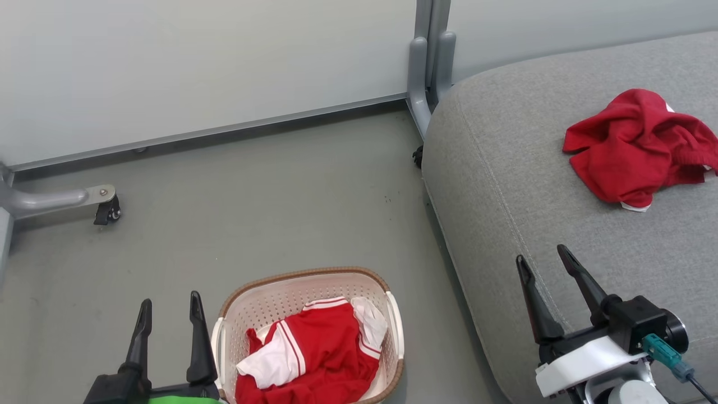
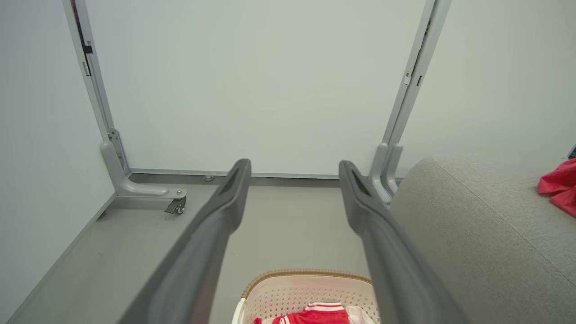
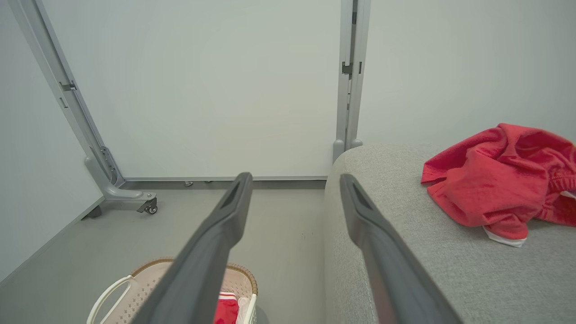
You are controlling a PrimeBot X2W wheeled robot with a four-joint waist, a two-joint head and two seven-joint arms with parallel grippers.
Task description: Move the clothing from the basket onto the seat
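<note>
The red-and-white clothing (image 1: 314,353) is lying crumpled inside the cream basket (image 1: 297,274), which is sitting on the grey floor (image 1: 269,196) near us, left of the grey seat (image 1: 505,185). Another red garment (image 1: 634,146) is resting on the seat's far right. We are holding 2 pincers spread wide and empty: the left gripper (image 1: 170,299) just left of the basket, the right gripper (image 1: 542,254) over the seat's near edge.

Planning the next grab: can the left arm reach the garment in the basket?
Likely yes: the left gripper is open beside the basket, and the clothing lies uncovered in it, nothing between.
</note>
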